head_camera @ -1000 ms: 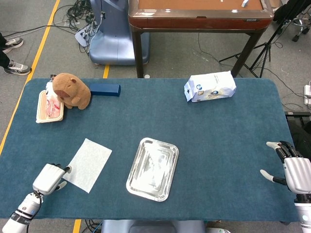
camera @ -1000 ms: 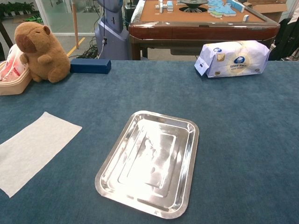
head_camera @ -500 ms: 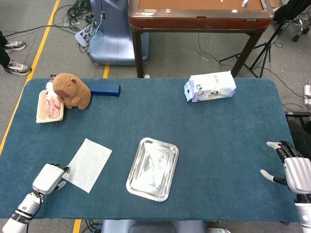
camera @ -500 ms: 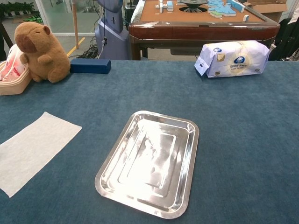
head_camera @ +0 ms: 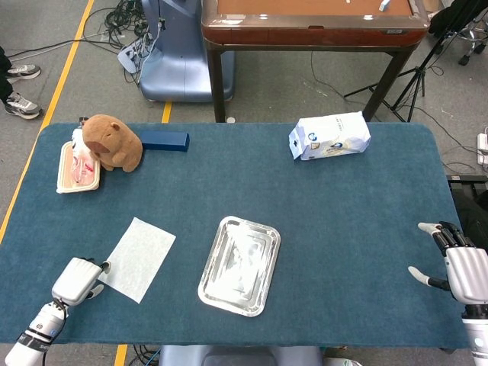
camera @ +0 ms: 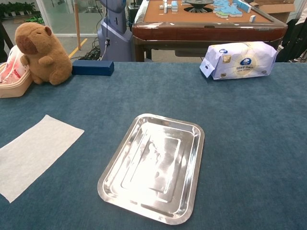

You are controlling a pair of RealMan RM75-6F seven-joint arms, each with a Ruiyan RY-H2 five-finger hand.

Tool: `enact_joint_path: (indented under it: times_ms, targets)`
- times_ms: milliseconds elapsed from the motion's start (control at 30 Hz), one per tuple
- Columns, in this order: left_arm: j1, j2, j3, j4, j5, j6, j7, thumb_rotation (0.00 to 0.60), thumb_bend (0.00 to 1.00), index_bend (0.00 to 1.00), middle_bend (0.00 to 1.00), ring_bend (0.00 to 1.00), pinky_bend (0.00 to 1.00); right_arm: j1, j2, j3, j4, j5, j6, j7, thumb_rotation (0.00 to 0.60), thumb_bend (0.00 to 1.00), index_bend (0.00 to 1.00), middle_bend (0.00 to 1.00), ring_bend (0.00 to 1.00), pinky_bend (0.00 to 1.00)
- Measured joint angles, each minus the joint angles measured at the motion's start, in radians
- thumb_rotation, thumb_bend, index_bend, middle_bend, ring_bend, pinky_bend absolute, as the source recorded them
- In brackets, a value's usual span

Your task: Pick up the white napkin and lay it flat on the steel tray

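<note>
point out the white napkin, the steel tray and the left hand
white napkin [head_camera: 137, 258]: head view, middle of the flat sheet
steel tray [camera: 116, 162]: chest view, raised left rim
left hand [head_camera: 76, 280]: head view, back of the hand, by the napkin's near corner

On the blue surface [head_camera: 343, 213] there was one white napkin [head_camera: 137, 258], one steel tray [head_camera: 239, 265], one brown plush capybara [head_camera: 113, 142], one dark blue box [head_camera: 164, 140], one pack of tissues [head_camera: 329, 136] and one shallow beige basket [head_camera: 78, 168] — six kinds of thing, a single piece of each. Two robot hands were in view — one left robot hand [head_camera: 76, 280] and one right robot hand [head_camera: 460, 266]. Beyond the surface stood one wooden table [head_camera: 313, 23].
</note>
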Motion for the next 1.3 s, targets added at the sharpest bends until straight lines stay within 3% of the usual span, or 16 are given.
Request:
enact_joint_path:
  times_ms: [1300]
  targets:
    - [-0.004,-0.019,0.003,0.007,-0.013,-0.013,-0.072,0.600,0.19,0.55,0.90,0.64,0.73,0.000,0.000,-0.001,-0.002,0.001,-0.003,-0.005,0.600,0.00,0.25,0.29,0.17,0.36]
